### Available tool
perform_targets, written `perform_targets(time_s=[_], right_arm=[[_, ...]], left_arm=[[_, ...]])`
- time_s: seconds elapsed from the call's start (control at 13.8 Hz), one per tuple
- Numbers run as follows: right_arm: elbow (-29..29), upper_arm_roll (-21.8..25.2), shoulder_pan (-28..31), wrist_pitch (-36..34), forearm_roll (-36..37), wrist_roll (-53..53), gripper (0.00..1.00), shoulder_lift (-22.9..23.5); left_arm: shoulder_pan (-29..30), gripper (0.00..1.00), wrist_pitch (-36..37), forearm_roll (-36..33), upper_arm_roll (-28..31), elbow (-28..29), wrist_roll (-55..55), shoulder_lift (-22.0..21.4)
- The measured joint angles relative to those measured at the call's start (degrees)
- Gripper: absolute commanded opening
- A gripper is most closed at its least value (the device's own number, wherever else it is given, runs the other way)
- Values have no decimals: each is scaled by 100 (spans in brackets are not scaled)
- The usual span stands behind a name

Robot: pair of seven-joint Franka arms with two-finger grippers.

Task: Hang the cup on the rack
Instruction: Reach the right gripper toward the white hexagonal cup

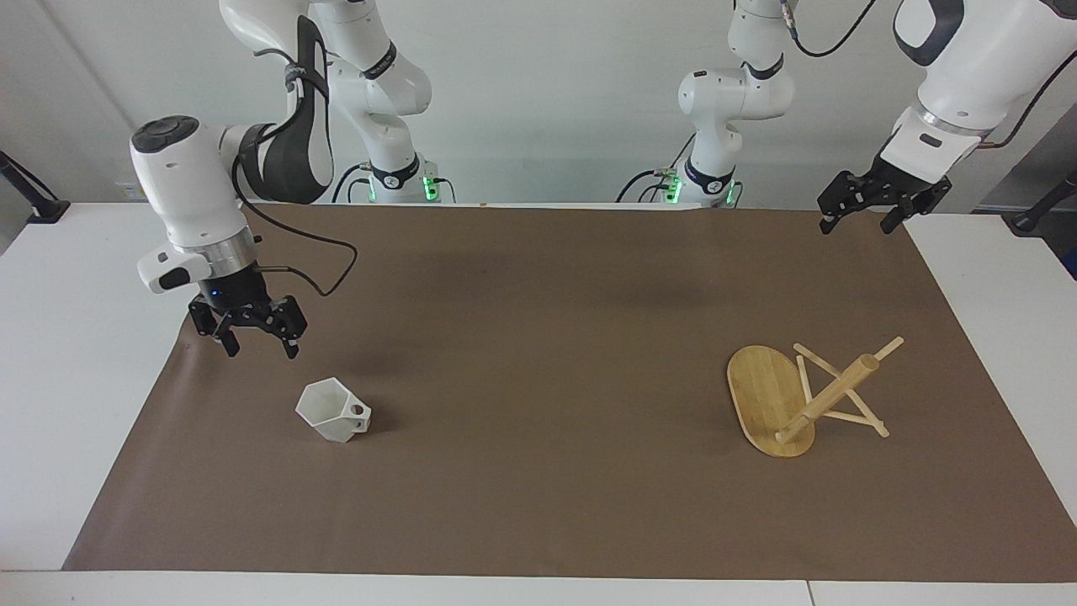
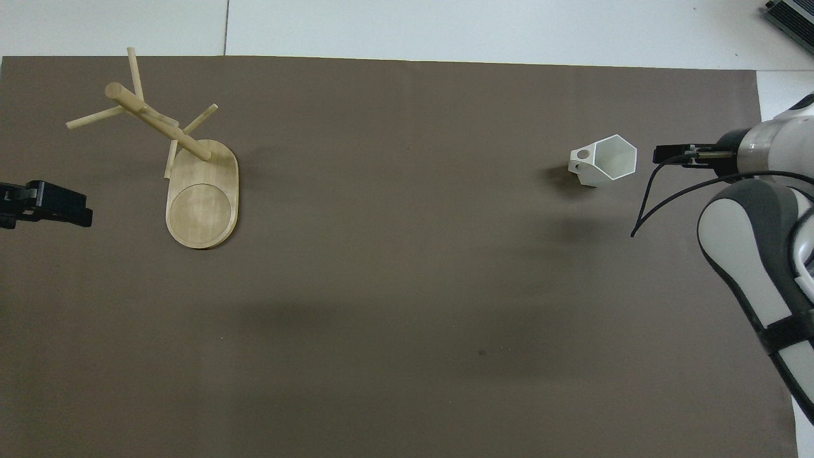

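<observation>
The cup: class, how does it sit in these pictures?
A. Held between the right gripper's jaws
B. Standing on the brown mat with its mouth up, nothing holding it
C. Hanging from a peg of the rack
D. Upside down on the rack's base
B: the cup stands on the brown mat, its open mouth showing in the overhead view, with the right gripper open above the mat near it and the rack toward the left arm's end.

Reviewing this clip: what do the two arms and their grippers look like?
Both arms are glossy white with dark grey joint sections and metal wrist rings. The right gripper and left gripper are black, with two fingers on linkages. A black cable loops from the right arm's wrist. Green lights glow at both bases.
</observation>
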State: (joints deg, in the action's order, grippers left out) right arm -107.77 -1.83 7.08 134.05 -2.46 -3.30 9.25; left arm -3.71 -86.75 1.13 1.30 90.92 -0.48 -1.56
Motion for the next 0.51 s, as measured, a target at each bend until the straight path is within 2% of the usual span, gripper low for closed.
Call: perform_targets(time_s=[0.51], right_arm=[[-15,0,0,768,0,0,100,629]], left_arm=[[0,100,0,0,0,0,0,0]])
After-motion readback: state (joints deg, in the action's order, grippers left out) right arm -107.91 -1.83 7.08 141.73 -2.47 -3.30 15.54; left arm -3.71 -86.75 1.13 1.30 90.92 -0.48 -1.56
